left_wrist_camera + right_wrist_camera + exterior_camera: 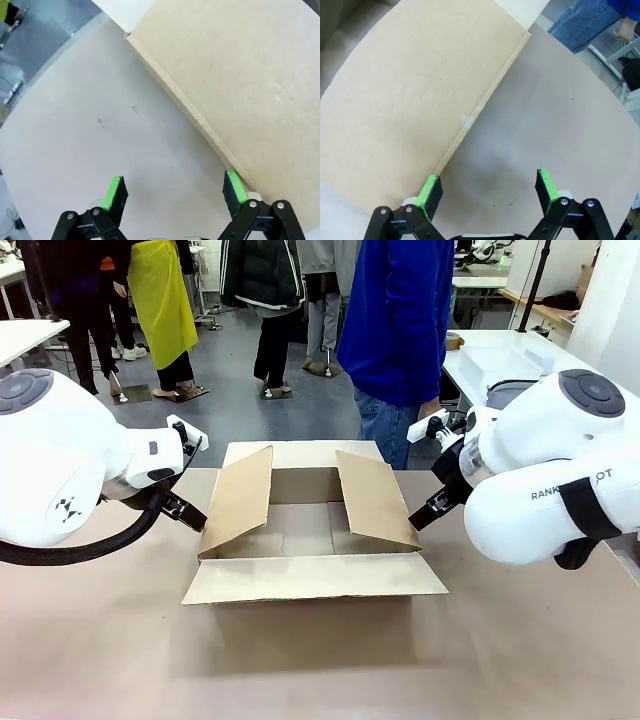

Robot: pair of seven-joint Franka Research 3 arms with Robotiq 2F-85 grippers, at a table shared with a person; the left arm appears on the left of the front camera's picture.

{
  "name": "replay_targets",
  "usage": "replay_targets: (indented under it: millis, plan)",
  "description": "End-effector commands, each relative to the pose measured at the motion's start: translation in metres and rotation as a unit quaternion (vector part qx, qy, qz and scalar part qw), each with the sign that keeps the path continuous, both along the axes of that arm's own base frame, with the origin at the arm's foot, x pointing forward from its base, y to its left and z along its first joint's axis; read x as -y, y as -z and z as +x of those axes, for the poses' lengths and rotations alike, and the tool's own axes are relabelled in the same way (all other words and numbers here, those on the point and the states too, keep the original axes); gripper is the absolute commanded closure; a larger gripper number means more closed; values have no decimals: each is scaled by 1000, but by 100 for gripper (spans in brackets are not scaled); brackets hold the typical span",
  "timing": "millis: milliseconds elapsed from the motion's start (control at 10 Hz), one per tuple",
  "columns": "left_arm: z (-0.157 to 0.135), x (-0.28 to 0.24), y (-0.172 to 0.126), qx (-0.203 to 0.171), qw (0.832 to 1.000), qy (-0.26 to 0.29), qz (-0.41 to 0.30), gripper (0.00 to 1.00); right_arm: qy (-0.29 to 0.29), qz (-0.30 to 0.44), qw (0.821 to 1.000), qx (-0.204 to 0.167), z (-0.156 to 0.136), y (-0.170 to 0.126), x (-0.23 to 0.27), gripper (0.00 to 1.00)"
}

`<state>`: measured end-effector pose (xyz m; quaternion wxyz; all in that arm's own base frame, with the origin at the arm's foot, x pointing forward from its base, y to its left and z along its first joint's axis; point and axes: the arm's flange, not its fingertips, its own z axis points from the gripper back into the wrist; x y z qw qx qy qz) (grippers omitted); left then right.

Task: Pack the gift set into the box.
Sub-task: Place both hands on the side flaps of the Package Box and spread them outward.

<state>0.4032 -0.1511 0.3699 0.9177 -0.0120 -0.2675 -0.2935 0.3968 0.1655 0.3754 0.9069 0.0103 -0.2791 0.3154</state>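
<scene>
While the box point(296, 485) stands open at the middle of the table point(90, 650), packing is judged not yet begun: the part of its floor that can be seen is bare cardboard. The near flap point(312, 580) is laid flat toward the robot's side and the far flap point(300, 452) is turned outward. The left side flap point(238, 498) and right side flap point(374, 498) are tilted inward over the opening, so part of the inside is hidden.

The left gripper point(175, 189) is spread wide with nothing held, one pad just beside the box's left outer edge. The right gripper point(489, 187) is likewise released and empty at the right outer edge. Contact with the cardboard cannot be told. A person point(395, 320) is stood at the far side, behind the box.

Judged left to do: side flaps cleared, gift set placed inside.
</scene>
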Motion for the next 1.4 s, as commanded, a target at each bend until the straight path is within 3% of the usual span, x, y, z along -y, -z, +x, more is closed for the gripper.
replay_targets:
  millis: [0, 400, 600, 700, 800, 900, 1100, 1200, 1300]
  plan:
    - [0, 0, 0, 0, 1000, 1, 0, 0, 0, 0, 1000, 0, 0, 0, 0, 0]
    - [0, 0, 0, 0, 1000, 0, 0, 0, 0, 0, 1000, 0, 0, 0, 0, 0]
    - [-15, -37, -33, 2, 1000, -2, 4, 0, 33, 22, 999, -20, -3, -38, 38, 0]
    - [-27, -59, -58, -1, 999, -10, -43, 0, 55, 75, 995, -22, -12, -66, 63, 0]
    - [-39, -81, -85, -7, 990, -61, -124, 0, 128, 140, 981, -38, -19, -96, 87, 0]
    - [-50, -103, -107, -60, 976, -88, -192, 0, 132, 222, 964, -64, -28, -116, 117, 0]
    - [-63, -166, -129, -144, 925, -128, -326, 0, 196, 411, 885, -93, -56, -140, 200, 0]
    - [-67, -204, -127, -182, 874, -83, -443, 0, 225, 496, 834, -85, -77, -142, 245, 0]
    - [-72, -249, -114, -188, 799, -99, -562, 0, 253, 570, 779, -59, -102, -133, 290, 0]
